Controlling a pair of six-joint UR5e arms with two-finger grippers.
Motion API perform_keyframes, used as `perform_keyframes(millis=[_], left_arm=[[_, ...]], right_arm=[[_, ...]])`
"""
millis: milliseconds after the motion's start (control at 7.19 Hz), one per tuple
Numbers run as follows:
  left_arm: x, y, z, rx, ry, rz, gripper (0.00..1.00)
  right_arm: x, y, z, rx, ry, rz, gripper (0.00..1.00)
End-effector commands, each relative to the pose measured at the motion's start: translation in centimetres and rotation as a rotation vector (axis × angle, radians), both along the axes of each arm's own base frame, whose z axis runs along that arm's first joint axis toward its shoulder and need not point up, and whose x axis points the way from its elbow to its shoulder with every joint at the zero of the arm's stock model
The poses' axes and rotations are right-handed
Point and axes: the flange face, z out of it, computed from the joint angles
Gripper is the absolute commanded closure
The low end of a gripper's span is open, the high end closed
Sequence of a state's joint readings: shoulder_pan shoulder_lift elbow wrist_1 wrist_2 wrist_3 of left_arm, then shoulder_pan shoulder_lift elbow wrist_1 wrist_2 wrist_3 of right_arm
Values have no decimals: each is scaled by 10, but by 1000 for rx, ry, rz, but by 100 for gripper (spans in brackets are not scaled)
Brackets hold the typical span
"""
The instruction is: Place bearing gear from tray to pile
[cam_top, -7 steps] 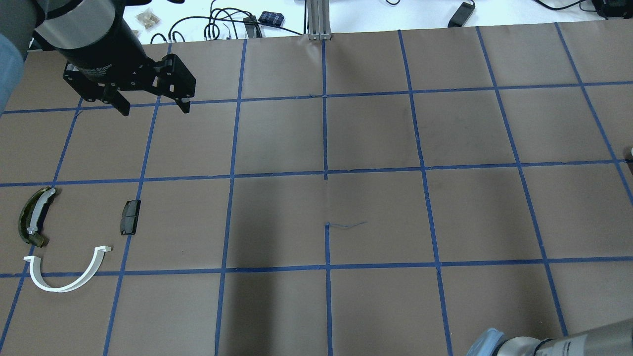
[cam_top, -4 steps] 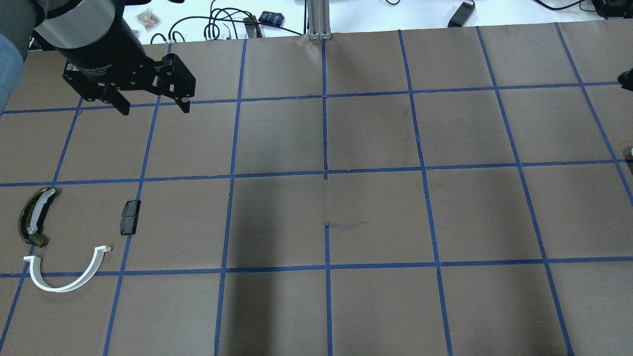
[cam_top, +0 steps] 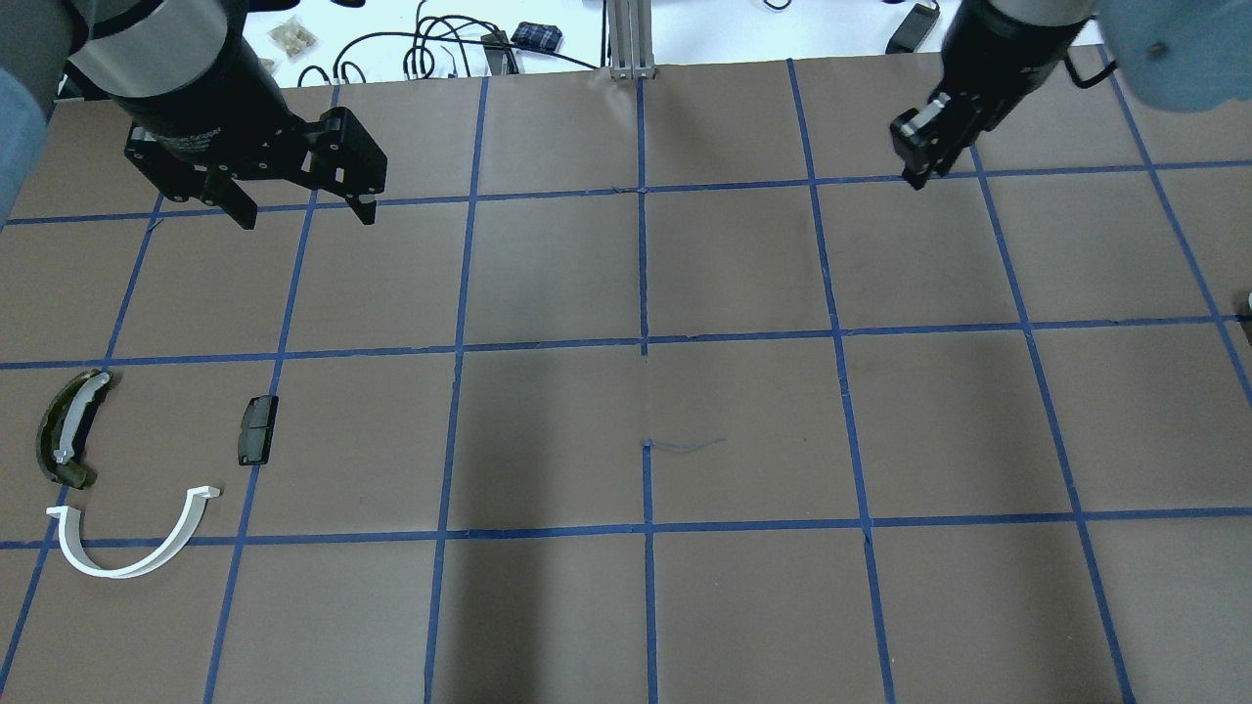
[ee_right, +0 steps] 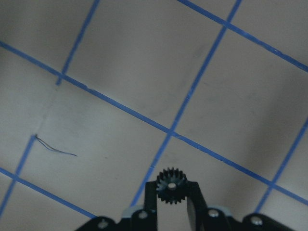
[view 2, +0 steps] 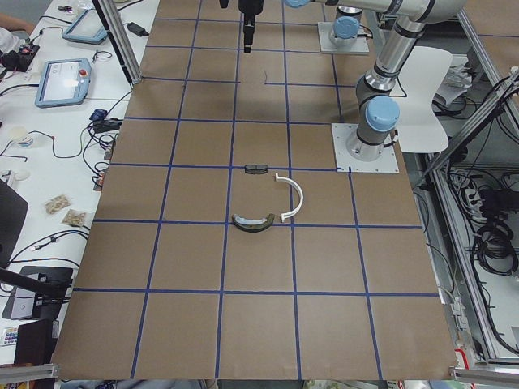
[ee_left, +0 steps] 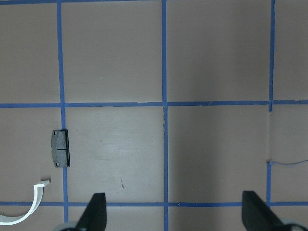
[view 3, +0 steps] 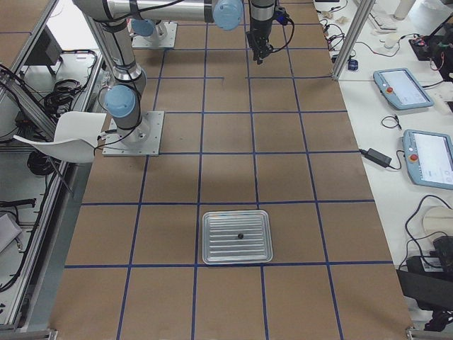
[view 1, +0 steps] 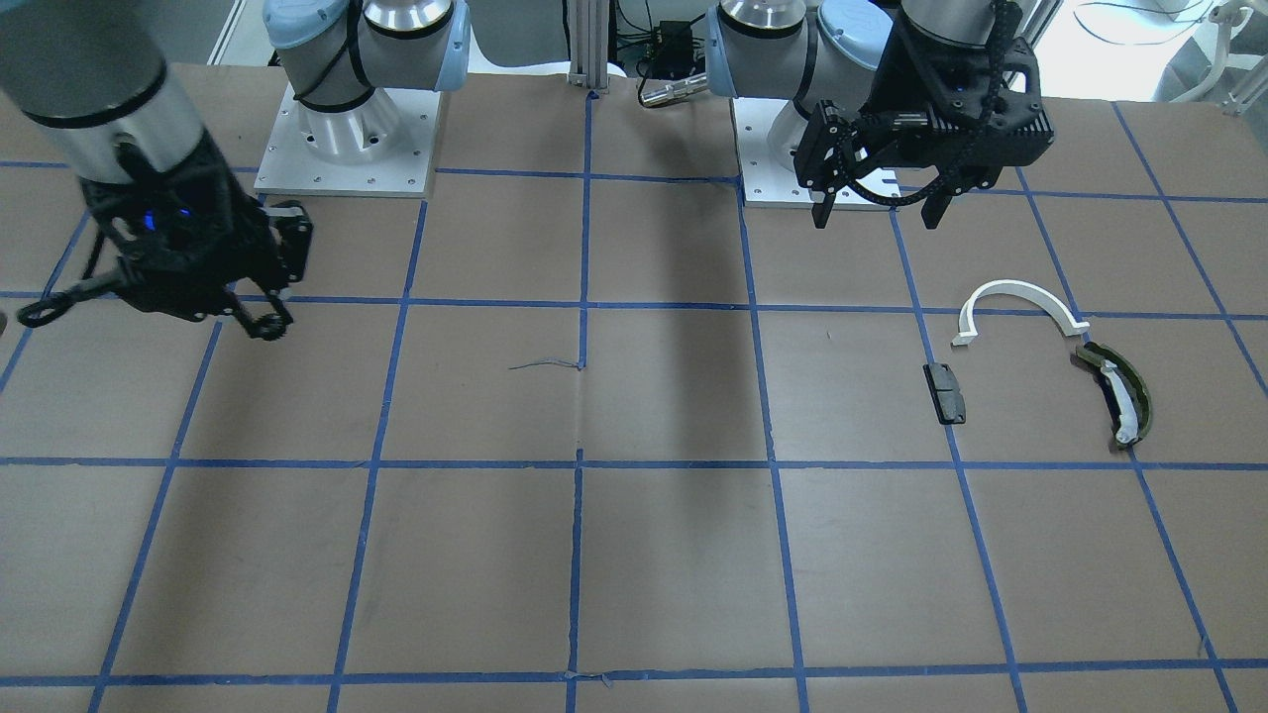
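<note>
My right gripper (cam_top: 915, 176) is shut on a small black toothed bearing gear (ee_right: 171, 185) and holds it above the table's far right squares. It also shows at the left of the front view (view 1: 263, 319). The pile lies at the near left: a white half-ring arc (cam_top: 132, 548), an olive-green curved piece with a white insert (cam_top: 67, 430) and a small dark block (cam_top: 257, 430). My left gripper (cam_top: 303, 210) is open and empty, hanging above the table beyond the pile. The left wrist view shows the block (ee_left: 60, 148) and the arc's end (ee_left: 29, 209).
A silver tray (view 3: 212, 237) lies on the table towards the right end, with one small dark part (view 3: 241, 235) in it. Blue tape lines grid the brown table. Cables and small items lie beyond the far edge (cam_top: 440, 44).
My right gripper has come into the overhead view from the right edge and moved left over the far right squares. The left gripper and the pile have not moved.
</note>
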State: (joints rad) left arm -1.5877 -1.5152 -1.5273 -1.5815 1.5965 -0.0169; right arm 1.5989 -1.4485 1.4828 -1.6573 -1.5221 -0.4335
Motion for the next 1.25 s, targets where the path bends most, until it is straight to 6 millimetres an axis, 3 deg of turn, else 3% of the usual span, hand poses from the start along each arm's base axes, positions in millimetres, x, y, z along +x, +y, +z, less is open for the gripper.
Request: perform_keyframes(millis=[0, 278, 556, 695, 834, 973, 1112], left_arm=[[1, 0, 0, -1, 1, 0, 0], [1, 1, 1, -2, 1, 0, 0], [1, 1, 1, -2, 1, 0, 0], [1, 1, 1, -2, 1, 0, 0], [1, 1, 1, -2, 1, 0, 0], [1, 1, 1, -2, 1, 0, 0], [1, 1, 0, -1, 1, 0, 0]], right_arm=[[120, -3, -49, 5, -92, -137, 95], [207, 7, -121, 47, -78, -86, 97], [230, 4, -164, 29, -92, -53, 95], [232, 7, -177, -7, -104, -46, 88], [230, 11, -186, -18, -101, -47, 37], [229, 12, -186, -20, -96, -52, 10], [229, 10, -181, -28, -95, -59, 0]])
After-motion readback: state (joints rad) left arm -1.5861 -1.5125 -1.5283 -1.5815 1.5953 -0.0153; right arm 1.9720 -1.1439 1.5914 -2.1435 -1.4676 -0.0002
